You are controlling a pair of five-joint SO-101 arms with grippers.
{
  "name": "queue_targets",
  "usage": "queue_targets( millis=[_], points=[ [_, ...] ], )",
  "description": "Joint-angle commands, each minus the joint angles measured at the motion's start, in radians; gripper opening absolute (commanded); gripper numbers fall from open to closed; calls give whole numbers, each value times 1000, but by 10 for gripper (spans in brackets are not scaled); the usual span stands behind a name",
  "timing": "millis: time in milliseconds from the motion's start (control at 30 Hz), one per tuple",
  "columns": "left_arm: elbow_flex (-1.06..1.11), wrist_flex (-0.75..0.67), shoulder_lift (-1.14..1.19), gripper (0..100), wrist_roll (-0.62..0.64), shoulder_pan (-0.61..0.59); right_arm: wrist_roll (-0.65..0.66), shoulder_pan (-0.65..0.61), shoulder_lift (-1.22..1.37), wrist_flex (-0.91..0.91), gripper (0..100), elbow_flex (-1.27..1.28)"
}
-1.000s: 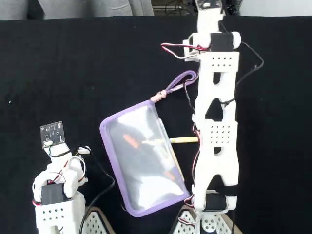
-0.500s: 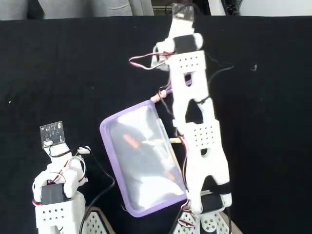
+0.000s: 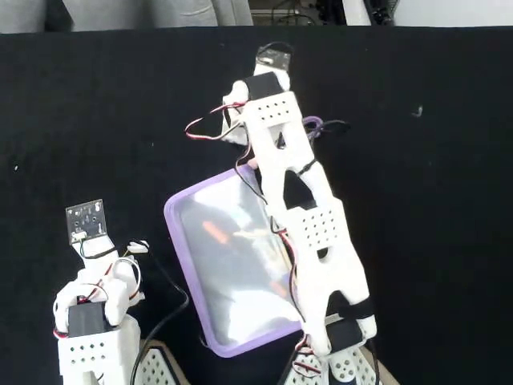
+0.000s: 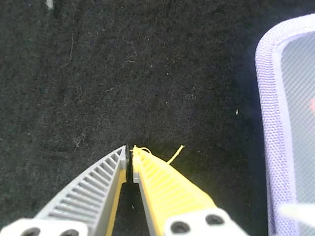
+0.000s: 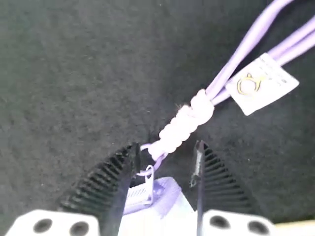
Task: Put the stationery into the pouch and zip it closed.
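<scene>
- pouch (image 3: pixel 224 273): lilac woven-mesh border, frosted clear front, orange streak (image 3: pixel 212 233) inside
- strap (image 5: pixel 256 37) off the pouch's corner: purple, with pale pink braided knot (image 5: pixel 184 123)
- tag (image 5: pixel 261 83): white, gold mark
- left gripper (image 4: pixel 130 162): one grey ribbed finger, one yellow
- right gripper (image 5: pixel 165 152): black, ribbed
- table cloth (image 3: pixel 96 120): black

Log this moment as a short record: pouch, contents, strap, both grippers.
pouch: purple-edged, clear-sided, flat on the black table
contents: orange item visible through the clear side
strap: purple, braided knot by the zip pull
right gripper: open, jaws either side of the braided knot
left gripper: shut, empty, above the table beside the pouch's edge
</scene>
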Motion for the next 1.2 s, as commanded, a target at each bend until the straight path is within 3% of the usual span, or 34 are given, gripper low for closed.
queue_targets(
  millis=[0, 233, 467, 567, 800, 1167],
  points=[
    [21, 3, -5, 30, 5, -4, -38, 5, -15, 18, 184, 25],
    [21, 3, -5, 30, 5, -4, -54, 11, 62, -78, 184, 71],
    [21, 3, -5, 30, 5, -4, -48, 21, 139, -31, 175, -76],
    [21, 3, -5, 30, 5, -4, -46, 28, 163, 5, 88, -136],
    [21, 3, -5, 30, 5, -4, 155, 31, 186, 31, 16, -240],
    [21, 3, -5, 30, 5, -4, 169, 31, 186, 34, 11, -503]
  ],
)
